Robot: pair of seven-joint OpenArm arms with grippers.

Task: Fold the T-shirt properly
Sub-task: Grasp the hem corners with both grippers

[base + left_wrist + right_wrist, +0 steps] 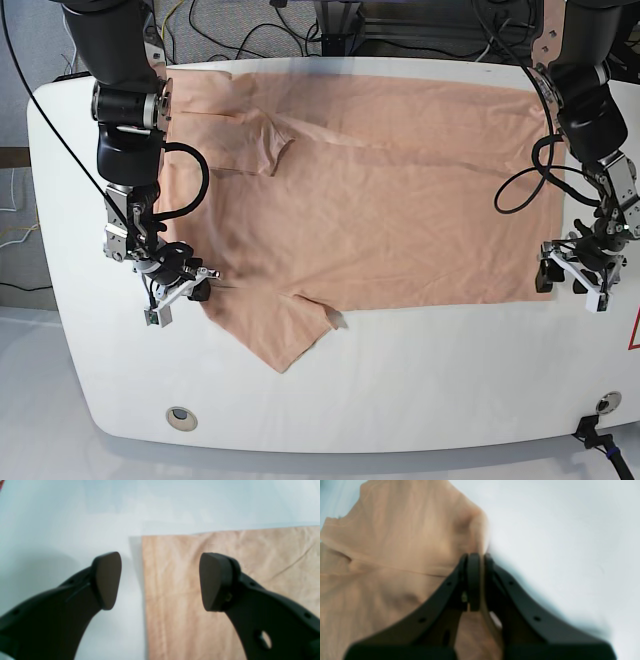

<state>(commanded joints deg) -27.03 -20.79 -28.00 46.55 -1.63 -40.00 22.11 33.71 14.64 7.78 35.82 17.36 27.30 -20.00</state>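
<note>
On a white table (pixel 330 400) with rounded corners lies one T-shirt (pixel 400 200), peach-pink and spread nearly flat, covering most of the tabletop. Its straight hem runs along the 3 o'clock side in the base view. One sleeve is folded inward near 11 o'clock; the other sleeve juts toward 7 o'clock as a pointed flap. Light creases cross the cloth.

Two black arms reach in, one from each top corner, each ending in one claw.

The right claw (pixel 190 288) sits at 9 o'clock in the base view, at the shirt's edge by the jutting sleeve. Its wrist view, blurred, shows its two fingers (pixel 473 580) clenched on a fold of the T-shirt (pixel 395 542), with a thin strip of cloth pinched between them and fabric bunched up just beyond the tips.

The left claw (pixel 578 278) is at 3 o'clock, at the hem's near corner. Its wrist view shows it released: two pads (pixel 215 582) held wide apart, straddling the hem of the T-shirt (pixel 225 555), one pad over bare table (pixel 62 517), the other over cloth. Whether the pads touch anything cannot be told.

Cables hang in loops beside both arms.
</note>
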